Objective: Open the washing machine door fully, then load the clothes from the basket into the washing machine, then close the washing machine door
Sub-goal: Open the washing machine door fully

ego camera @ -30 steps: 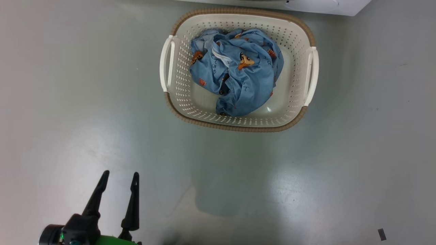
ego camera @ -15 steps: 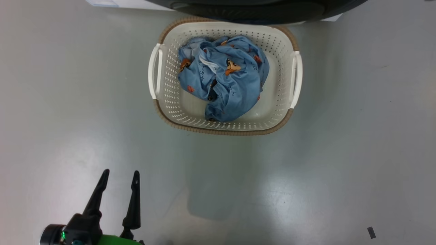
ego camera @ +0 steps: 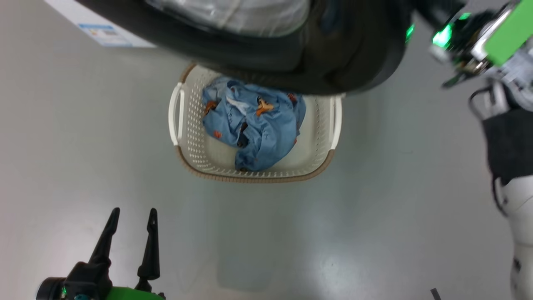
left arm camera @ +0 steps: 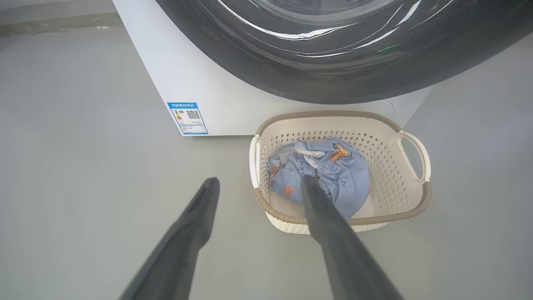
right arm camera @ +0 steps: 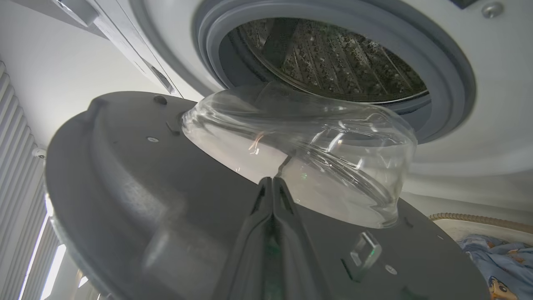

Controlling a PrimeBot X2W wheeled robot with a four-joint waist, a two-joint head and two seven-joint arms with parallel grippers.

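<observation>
The door [right arm camera: 125, 187] hangs part open over the basket [ego camera: 250, 180], which sits on the floor [ego camera: 374, 208] just before the washing machine [left arm camera: 200, 75]. Our right jaws are closed, pointing at the door's inner face; our left jaws stand wide open and empty. The clothes [ego camera: 258, 133] lie bundled in the basket. They look soft and light, so we would pinch a top fold.

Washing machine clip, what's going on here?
The shut right end effector sits at the inner face of the round glossy black washing machine door, swung open from the white front-loading washing machine. The open left end effector hovers empty. The light blue printed clothes lie in the cream perforated plastic basket, not yet loaded.
</observation>
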